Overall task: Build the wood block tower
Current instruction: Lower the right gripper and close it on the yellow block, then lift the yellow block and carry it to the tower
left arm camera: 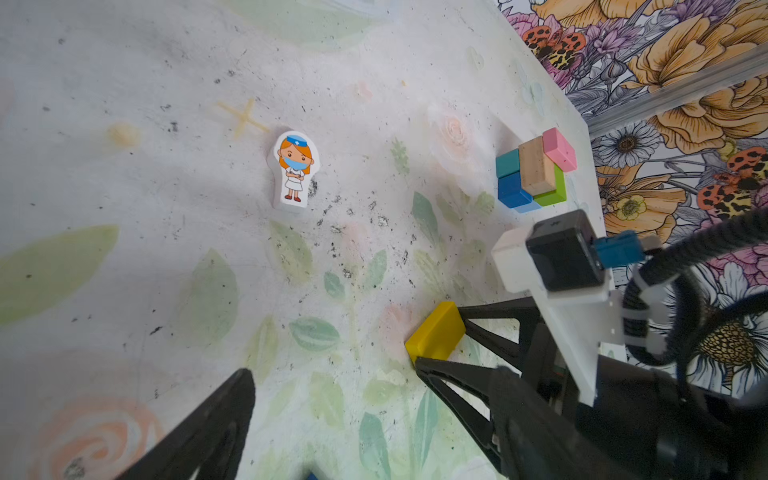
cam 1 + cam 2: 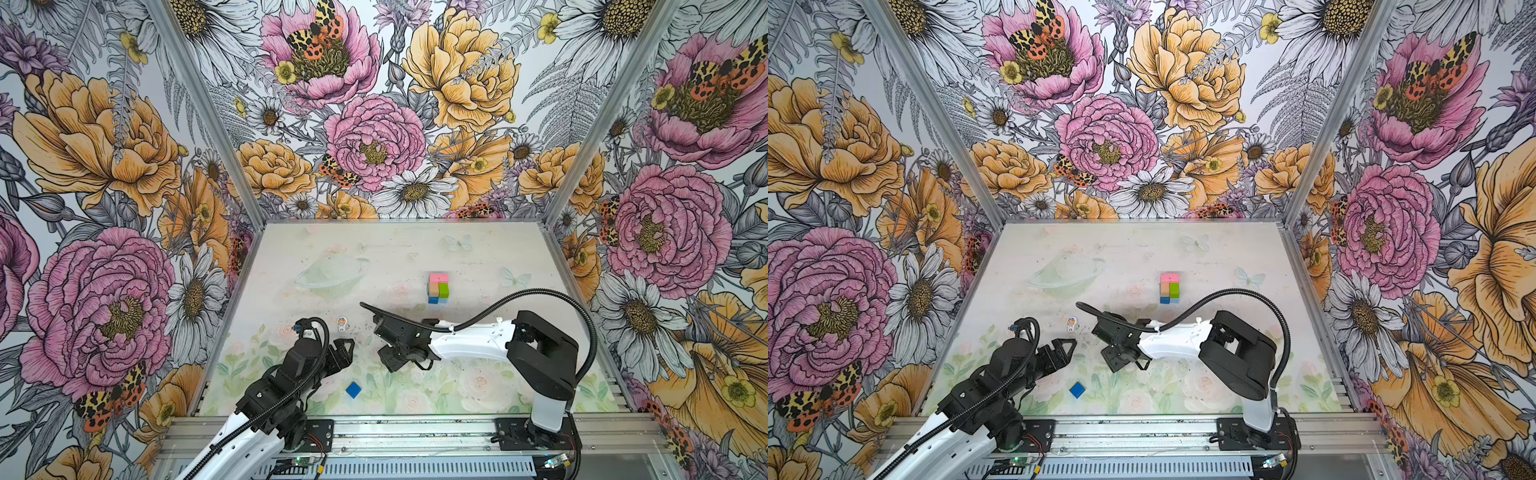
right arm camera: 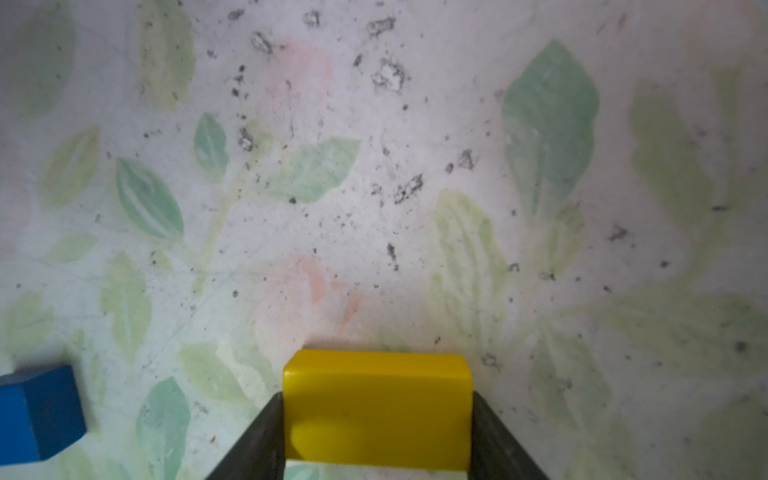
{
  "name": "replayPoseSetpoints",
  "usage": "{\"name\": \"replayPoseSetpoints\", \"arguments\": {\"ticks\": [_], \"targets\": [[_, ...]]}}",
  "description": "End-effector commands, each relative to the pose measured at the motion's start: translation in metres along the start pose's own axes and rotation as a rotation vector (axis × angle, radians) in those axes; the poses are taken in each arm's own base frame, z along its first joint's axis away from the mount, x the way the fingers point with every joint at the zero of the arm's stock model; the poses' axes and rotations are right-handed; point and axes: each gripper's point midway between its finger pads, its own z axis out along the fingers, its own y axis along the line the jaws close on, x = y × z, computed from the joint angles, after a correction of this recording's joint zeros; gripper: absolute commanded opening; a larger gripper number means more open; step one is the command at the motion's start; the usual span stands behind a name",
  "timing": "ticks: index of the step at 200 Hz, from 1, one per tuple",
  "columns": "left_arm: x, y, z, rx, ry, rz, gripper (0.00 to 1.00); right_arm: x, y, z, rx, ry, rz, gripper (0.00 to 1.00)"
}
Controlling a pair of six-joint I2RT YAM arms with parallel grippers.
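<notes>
The wood block tower stands at the back right of the table: a pink brick on tan and green bricks, over blue and teal cubes, also in the left wrist view. In the right wrist view my right gripper is shut on a yellow brick, one finger against each end; the brick rests low on the table. Both top views hide it under that gripper. My left gripper is open and holds nothing.
A loose dark blue cube lies near the front edge, between the arms. A small white flat figure lies left of the right gripper. Flowered walls close in the table.
</notes>
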Motion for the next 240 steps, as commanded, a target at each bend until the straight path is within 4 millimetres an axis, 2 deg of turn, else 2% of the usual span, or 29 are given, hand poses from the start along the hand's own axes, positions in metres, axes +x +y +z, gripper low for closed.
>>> {"name": "replayPoseSetpoints", "arguments": {"ticks": [1, 58, 85, 108, 142, 167, 178, 182, 198, 223, 240], "targets": [[-0.004, -0.008, -0.004, 0.027, -0.002, 0.01, 0.9, -0.007, -0.005, -0.004, 0.019, -0.012, 0.018, 0.58], [-0.008, -0.011, -0.006, 0.031, -0.008, 0.02, 0.9, -0.02, -0.021, -0.034, 0.055, -0.071, 0.083, 0.57], [-0.012, -0.016, -0.008, 0.04, -0.013, 0.026, 0.91, -0.031, -0.029, -0.061, 0.073, -0.134, 0.114, 0.56], [-0.014, -0.021, -0.009, 0.049, -0.016, 0.031, 0.91, -0.04, -0.044, -0.085, 0.105, -0.184, 0.15, 0.56], [-0.018, -0.027, -0.008, 0.061, -0.018, 0.042, 0.91, -0.048, -0.086, -0.114, 0.182, -0.235, 0.243, 0.55], [-0.021, -0.031, -0.007, 0.064, -0.022, 0.057, 0.91, -0.048, -0.124, -0.126, 0.235, -0.253, 0.337, 0.55], [-0.023, -0.033, -0.006, 0.066, -0.024, 0.066, 0.91, -0.048, -0.135, -0.127, 0.252, -0.256, 0.366, 0.55], [-0.023, -0.033, -0.005, 0.065, -0.026, 0.069, 0.91, -0.047, -0.148, -0.129, 0.268, -0.258, 0.399, 0.55], [-0.026, -0.037, -0.004, 0.068, -0.029, 0.082, 0.91, -0.046, -0.168, -0.131, 0.296, -0.258, 0.449, 0.55], [-0.03, -0.044, 0.0, 0.08, -0.028, 0.101, 0.91, -0.048, -0.188, -0.131, 0.315, -0.255, 0.501, 0.55], [-0.033, -0.05, 0.003, 0.084, -0.025, 0.116, 0.91, -0.05, -0.195, -0.127, 0.32, -0.247, 0.518, 0.55]]}}
